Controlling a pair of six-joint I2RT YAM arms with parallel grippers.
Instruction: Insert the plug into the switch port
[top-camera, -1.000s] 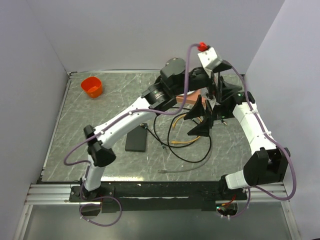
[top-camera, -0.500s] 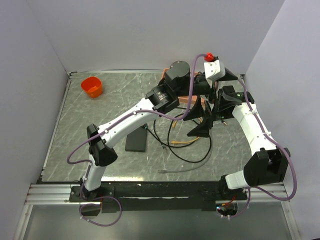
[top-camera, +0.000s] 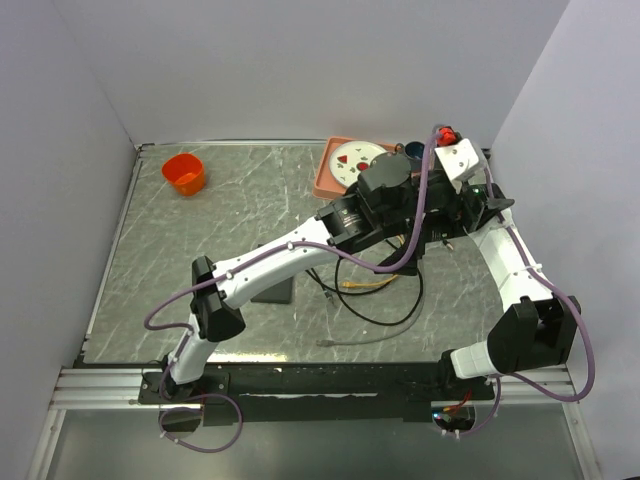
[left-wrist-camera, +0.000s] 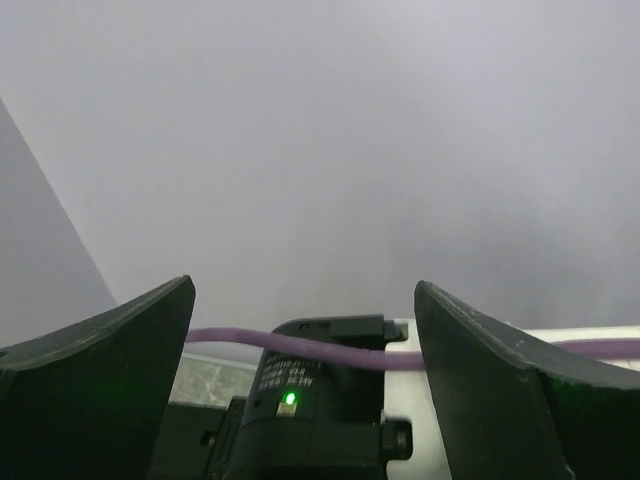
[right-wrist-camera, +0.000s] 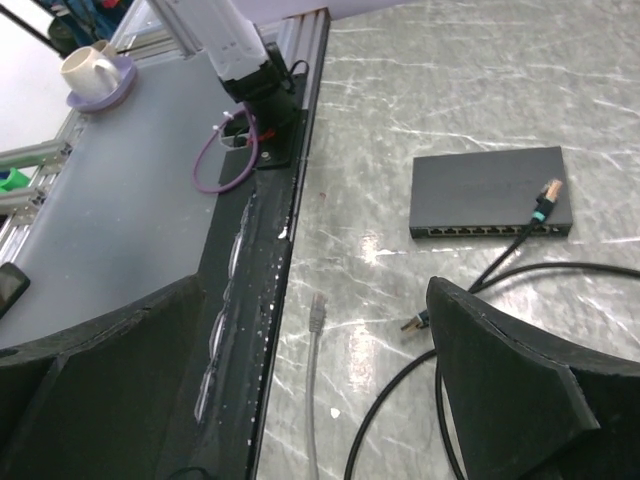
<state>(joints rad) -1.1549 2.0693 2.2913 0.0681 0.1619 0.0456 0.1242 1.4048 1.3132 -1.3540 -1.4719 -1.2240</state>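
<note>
Both hands are empty, jaws spread wide. The left hand (left-wrist-camera: 302, 290) points up at bare wall, away from the counter. The right hand (right-wrist-camera: 313, 285) looks down on the counter (right-wrist-camera: 400, 80) with nothing between its fingers.

The switch (right-wrist-camera: 490, 190) lies flat in the upper right of the right wrist view, with its port row (right-wrist-camera: 480, 231) along the near side, facing the camera. One plug (right-wrist-camera: 548, 188), yellow tip and teal boot, rests on the switch's top at its right end. It looks laid there, not seated in a port. A second plug (right-wrist-camera: 412, 324) lies on the counter below the switch, close to the tip of the finger at lower right. A grey cable end (right-wrist-camera: 318, 308) sits left of centre, apart from both.

In the top view the switch is left of centre, partly under the left arm. Both hands are bunched at the upper right, well apart from it.

My reading of the step is a reach for the plug, with no grasp yet. To do it well:
- Part the crowded arms first.
- Come down over the plug and pinch the boot behind the tip, leaving the tip free.
- Square the plug to the port row and push straight in.
- The box looks light and may slide, so steady it with the other hand.
- Keep clear of the cable loops.
</note>
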